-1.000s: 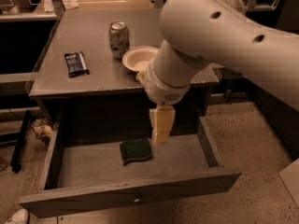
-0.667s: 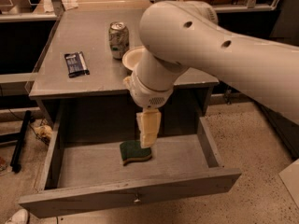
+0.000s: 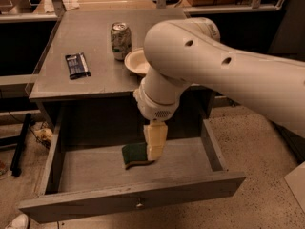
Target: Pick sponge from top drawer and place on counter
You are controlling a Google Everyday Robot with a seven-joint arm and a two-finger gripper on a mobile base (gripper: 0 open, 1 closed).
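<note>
The small wavy-edged sponge (image 3: 132,153), dark green over a yellow base, lies near the middle of the open, shallow grey top drawer (image 3: 86,168). It looks light, soft and squashy, not fragile, so a pinch across its narrow width should hold it. The cream-coloured tool (image 3: 155,147) hangs down into the drawer at the sponge's right edge; I cannot tell whether it is apart or clamped. Since a second ago it has shifted left and dropped lower, while the sponge has stayed put. The flat grey table (image 3: 95,80) is above.
</note>
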